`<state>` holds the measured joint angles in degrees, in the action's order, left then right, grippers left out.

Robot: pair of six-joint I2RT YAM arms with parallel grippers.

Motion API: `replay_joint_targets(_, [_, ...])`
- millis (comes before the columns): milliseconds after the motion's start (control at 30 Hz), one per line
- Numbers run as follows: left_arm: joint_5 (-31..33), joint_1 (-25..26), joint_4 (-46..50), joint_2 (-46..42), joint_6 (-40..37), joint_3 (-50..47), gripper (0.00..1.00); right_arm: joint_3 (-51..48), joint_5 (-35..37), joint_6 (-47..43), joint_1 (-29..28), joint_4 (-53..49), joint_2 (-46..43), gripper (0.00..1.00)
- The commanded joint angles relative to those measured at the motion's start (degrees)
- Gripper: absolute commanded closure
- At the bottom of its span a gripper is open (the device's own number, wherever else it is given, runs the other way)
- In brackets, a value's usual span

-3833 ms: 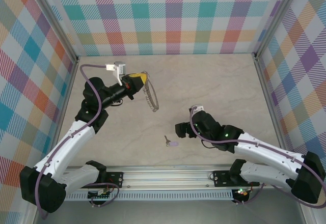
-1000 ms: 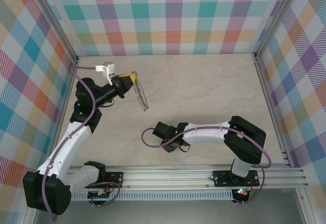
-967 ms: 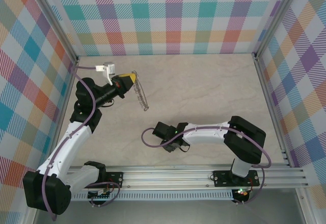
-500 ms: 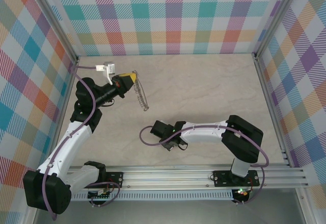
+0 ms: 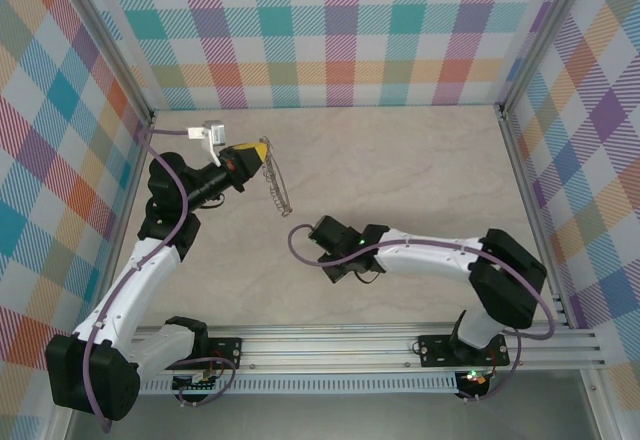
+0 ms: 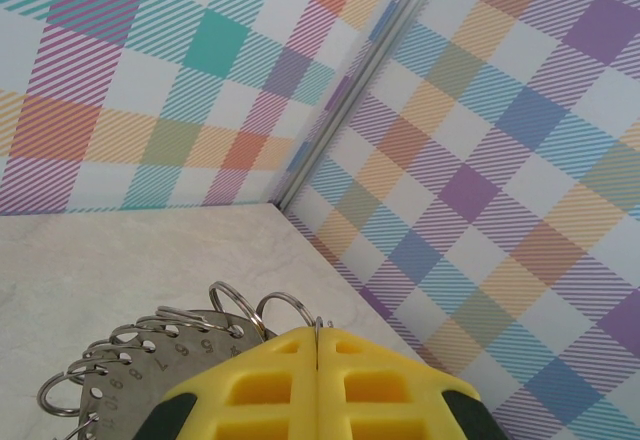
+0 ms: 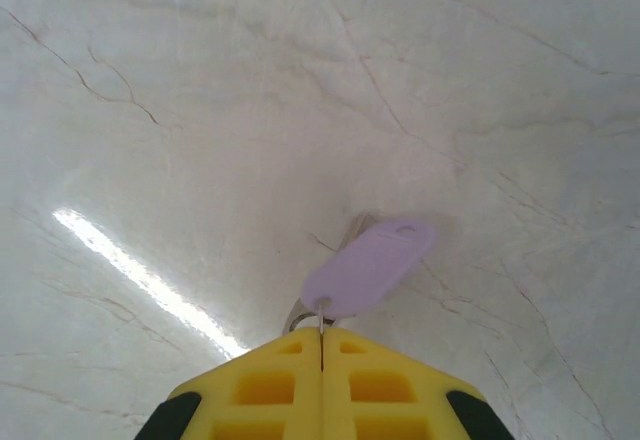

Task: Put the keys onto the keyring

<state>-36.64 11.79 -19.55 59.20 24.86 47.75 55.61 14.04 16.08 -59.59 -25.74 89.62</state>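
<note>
Keys [image 7: 370,265] pinched in the right gripper [image 7: 321,345], lilac tag poking out over the table [image 7: 150,110]; left gripper [image 6: 317,345] clenched on the keyring [image 6: 150,352]. Best carry across steadily, aiming for 1 wire loop [image 6: 232,305].

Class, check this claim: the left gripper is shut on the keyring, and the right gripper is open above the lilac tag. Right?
One slip: the right gripper is not open. The right wrist view shows it shut on the ring of the lilac tag. The left gripper is shut on the keyring, as stated.
</note>
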Motion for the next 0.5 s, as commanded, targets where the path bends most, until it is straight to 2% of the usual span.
replay_joint_targets(0, [-1.4,-0.9,-3.3,-0.9,0.8,1.2,1.0,-3.2,-6.1,2.7,2.1,2.0,-3.9,1.0])
replay_joint_targets(333, [-2.2,-0.9,-4.7,-0.4,1.8,0.8,1.0,-11.3,-16.1,7.3,9.3,7.6,-15.5,1.0])
replay_joint_targets(467, [-3.2,-0.8,-5.4,0.0,2.2,0.2,1.0,-13.6,-18.1,8.7,11.9,9.1,-19.6,1.0])
